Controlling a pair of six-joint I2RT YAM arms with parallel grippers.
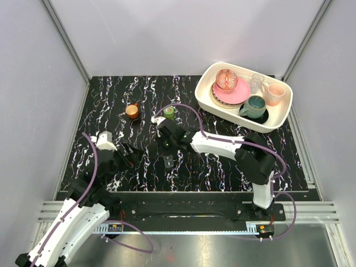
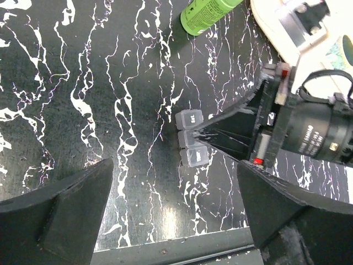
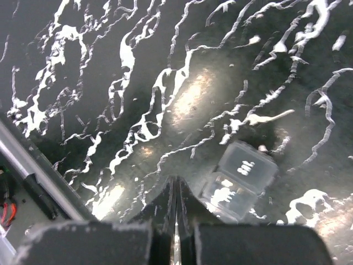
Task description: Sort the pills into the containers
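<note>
The pill box is a small strip of clear-lidded compartments lying on the black marbled table. In the left wrist view the pill box lies ahead of my left gripper, which is open and empty and well above the table. My right gripper is shut, with nothing showing between its fingers. Its tips are right next to the pill box, whose lids look closed. In the top view the right gripper hovers just behind the box, and the left gripper is to its left. I cannot make out any loose pills.
A green bottle and a small orange cup stand behind the pill box. A white tray with bowls, plates and cups sits at the back right. The table's front edge is under my left gripper.
</note>
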